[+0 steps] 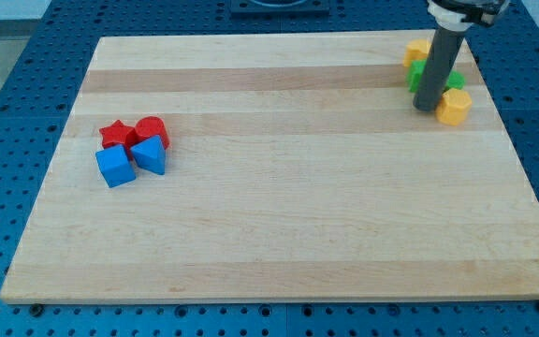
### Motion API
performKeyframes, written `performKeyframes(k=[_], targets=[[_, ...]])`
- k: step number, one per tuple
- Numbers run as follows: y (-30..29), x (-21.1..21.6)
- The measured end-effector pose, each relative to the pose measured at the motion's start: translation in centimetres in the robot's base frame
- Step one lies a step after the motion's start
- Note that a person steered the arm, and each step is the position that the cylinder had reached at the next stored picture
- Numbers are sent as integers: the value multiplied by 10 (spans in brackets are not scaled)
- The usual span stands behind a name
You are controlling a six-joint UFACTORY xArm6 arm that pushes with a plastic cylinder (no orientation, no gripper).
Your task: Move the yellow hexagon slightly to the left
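At the view's top right of the desk (279, 234), you see my tip (426, 109) resting just left of the yellow hexagon (455, 107), wrong-sided for a leftward push, and no gripper exists, so none is open or closed.

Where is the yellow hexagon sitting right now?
The yellow hexagon sits near the board's top right corner in the camera view, just right of my tip and just below a green block mostly hidden behind the rod.
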State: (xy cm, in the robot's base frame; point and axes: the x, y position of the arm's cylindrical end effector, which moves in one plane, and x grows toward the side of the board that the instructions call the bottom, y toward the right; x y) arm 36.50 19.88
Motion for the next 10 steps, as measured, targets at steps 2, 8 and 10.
performKeyframes(k=[2,8,10], targets=[[10,105],[57,21],[56,-7]])
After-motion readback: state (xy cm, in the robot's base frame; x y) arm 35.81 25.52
